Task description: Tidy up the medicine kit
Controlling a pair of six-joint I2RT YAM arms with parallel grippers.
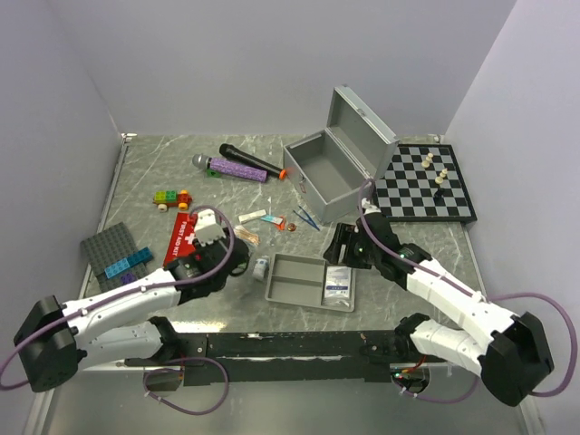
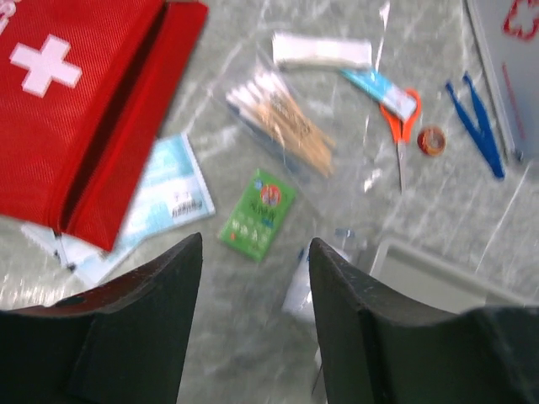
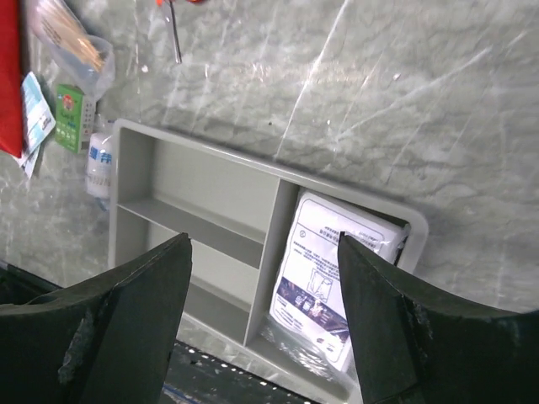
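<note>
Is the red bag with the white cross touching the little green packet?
Apart. The left wrist view shows a pale blue packet and bare table between the red pouch and the green packet.

Plain grey tray (image 1: 292,270); packet (image 3: 324,269) inside it white with dark blue print. Left of tray: red pouch (image 2: 76,101) with white cross, small green packet (image 2: 258,213). Behind tray: silver-grey case (image 1: 333,174); chessboard (image 1: 426,186) in black-and-white checks. Tabletop (image 1: 163,154) marbled grey-green.

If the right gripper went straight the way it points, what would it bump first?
Probably the grey tray, near the wall beside the white packet. The right gripper is open above it; depth is unclear.
</note>
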